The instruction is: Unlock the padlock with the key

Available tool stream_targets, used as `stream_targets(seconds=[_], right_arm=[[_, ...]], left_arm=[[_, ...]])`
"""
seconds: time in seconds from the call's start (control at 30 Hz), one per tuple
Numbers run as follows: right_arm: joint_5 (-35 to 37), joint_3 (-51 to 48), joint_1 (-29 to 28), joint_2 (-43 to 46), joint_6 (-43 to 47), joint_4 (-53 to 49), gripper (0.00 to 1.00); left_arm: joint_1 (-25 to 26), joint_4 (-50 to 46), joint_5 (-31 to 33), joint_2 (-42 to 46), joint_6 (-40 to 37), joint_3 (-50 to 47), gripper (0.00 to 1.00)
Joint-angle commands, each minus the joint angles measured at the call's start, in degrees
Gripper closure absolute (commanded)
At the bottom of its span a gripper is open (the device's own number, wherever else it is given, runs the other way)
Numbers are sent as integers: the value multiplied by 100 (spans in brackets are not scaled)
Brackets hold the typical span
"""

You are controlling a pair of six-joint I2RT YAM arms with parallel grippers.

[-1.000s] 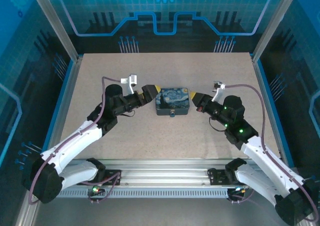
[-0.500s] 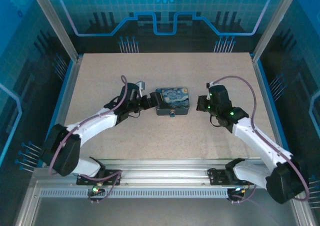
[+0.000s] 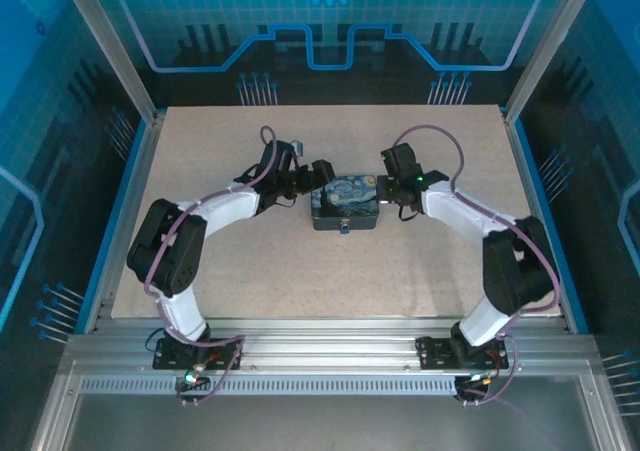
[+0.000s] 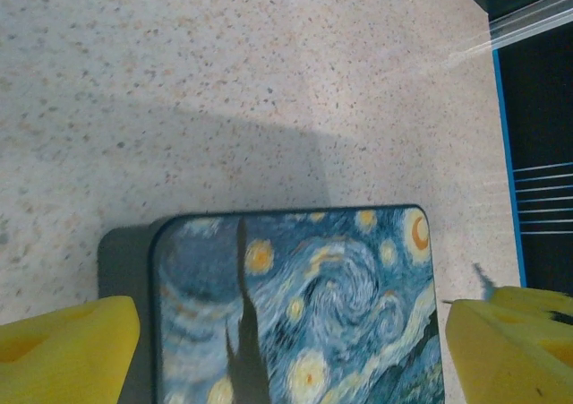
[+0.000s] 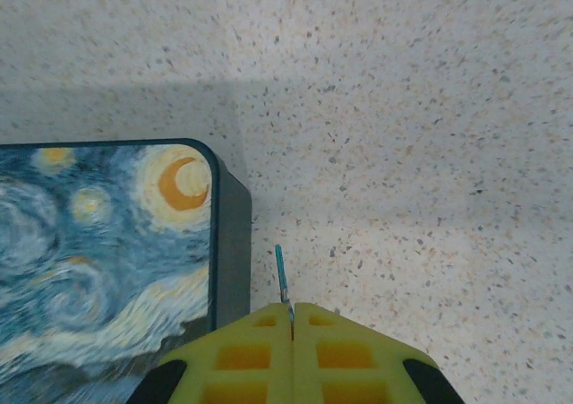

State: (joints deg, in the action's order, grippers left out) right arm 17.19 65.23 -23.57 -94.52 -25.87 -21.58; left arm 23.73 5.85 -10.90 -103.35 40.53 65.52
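"Where's the padlock [image 3: 346, 228]?"
"Near face of the tin box [image 3: 345, 199], on the desk [image 3: 250, 271]. Right fingers [image 5: 251, 355] pinch the key [image 5: 281, 277] by its far-right corner, blade along the side wall."
"Left fingers [image 4: 63, 346]?"
"Spread wide, astride it."

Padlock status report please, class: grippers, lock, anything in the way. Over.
Left gripper open over tin box. Right gripper shut on key, beside box. Padlock on box's near face, untouched.
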Motion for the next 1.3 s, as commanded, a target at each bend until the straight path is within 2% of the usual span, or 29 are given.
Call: stream_targets(seconds=[0.0, 0.27, 0.57, 0.7, 0.87, 0.93, 1.13, 1.27], right_arm=[[100, 284, -63, -370, 76, -367, 100], [11, 306, -339, -605, 5, -423, 100], [116, -111, -957, -246, -424, -460, 100], [235, -230, -965, -79, -593, -554, 100], [331, -141, -801, 150, -539, -806, 100], [384, -87, -737, 272, -492, -900, 100], [486, 251, -561, 436, -312, -1115, 100], [454, 580, -514, 329, -183, -1151, 100]], left_arm=[[-61, -10, -284, -247, 76, 259, 11], [-63, 75, -518, -479, 97, 353, 14], [-70, -4, -641, -529, -10, 371, 15], [-150, 63, -603, -357, -10, 108, 13], [-439, 156, -544, 223, -69, -383, 8], [-527, 109, -457, 571, -203, -579, 1], [-615, -132, -408, 1677, -393, -1216, 1], [-536, 306, -654, 2429, -85, -2220, 3]])
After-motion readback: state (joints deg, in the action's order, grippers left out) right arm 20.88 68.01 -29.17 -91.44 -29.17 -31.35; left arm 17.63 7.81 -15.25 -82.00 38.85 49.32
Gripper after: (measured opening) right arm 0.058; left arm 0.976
